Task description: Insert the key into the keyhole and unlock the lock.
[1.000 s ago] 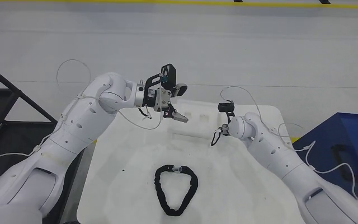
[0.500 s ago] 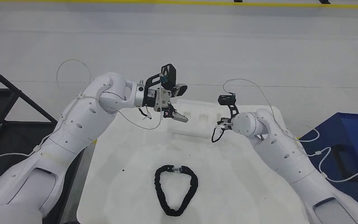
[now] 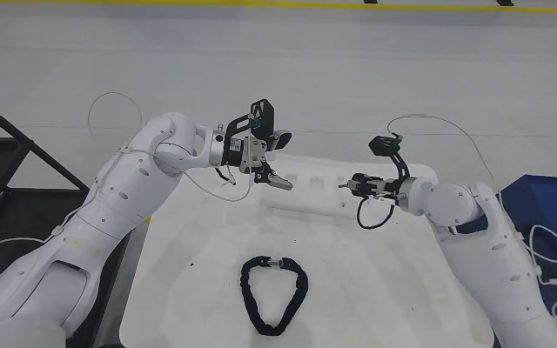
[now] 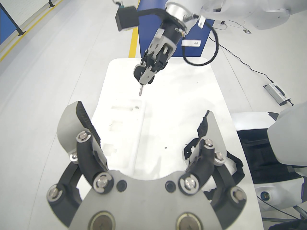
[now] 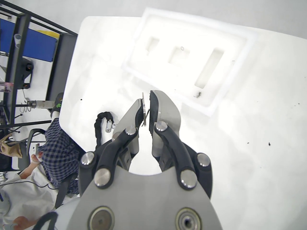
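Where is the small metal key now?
In the right wrist view the small metal key sits pinched in the right gripper, above the table beside the white foam tray, away from the black chain lock.

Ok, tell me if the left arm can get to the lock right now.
Probably yes: the left tool is open and empty, nothing lies between it and the lock, and the right tool sits off to the side.

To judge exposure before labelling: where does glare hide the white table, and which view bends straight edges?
Right wrist view: glare washes out the white table beside the white foam tray, and the table's edge bows. Left wrist view: the tray's recesses are faint. Top view: even light.
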